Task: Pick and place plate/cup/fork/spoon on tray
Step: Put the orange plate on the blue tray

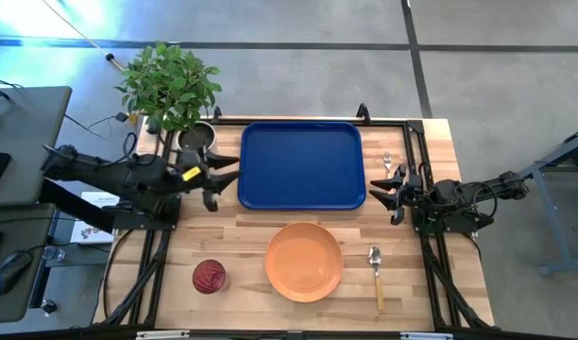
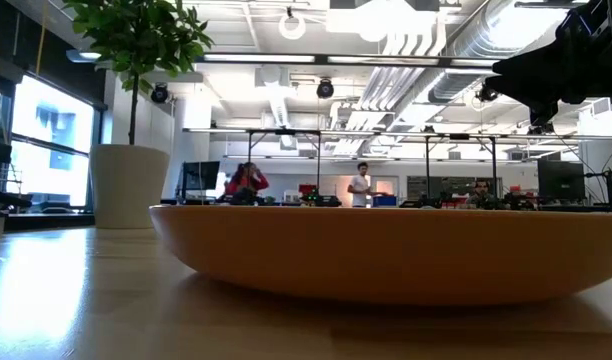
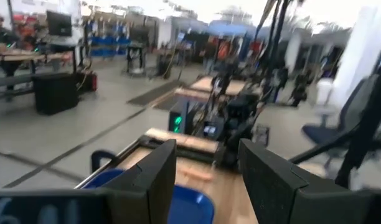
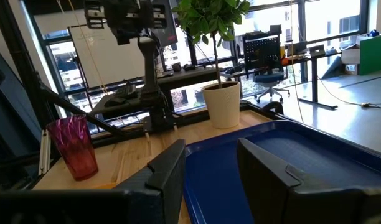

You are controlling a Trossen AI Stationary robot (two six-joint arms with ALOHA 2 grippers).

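- Wooden table point(image 1: 242, 255) carries every item; the listing runs from the left edge to the right edge of the overhead view.
- Left gripper point(image 1: 216, 178): positioned just off the tray's left rim, beside the plant pot point(image 1: 196, 139). Its fingers point(image 3: 154, 180) are spread apart with nothing between them.
- Cup point(image 1: 211, 277): dark red, upright on the bare table at the near left, well apart from the tray and just left of the plate.
- Tray point(image 1: 301, 163): blue, set at the far centre of the table, with nothing lying in it.
- Plate point(image 1: 304, 262): orange, flat on the table just in front of the tray, not touching its rim. In the low view its side wall point(image 2: 386, 250) fills most of the width.
- Spoon point(image 1: 376, 274): on the table just right of the plate, bowl toward the tray, handle toward the near edge.
- Fork point(image 1: 388, 162): on the table just right of the tray; its handle end appears to be covered by the right gripper, though this is hard to confirm from above.
- Right gripper point(image 1: 385, 192): positioned at the tray's right near corner. Its fingers point(image 4: 167, 174) are parted and hold nothing.
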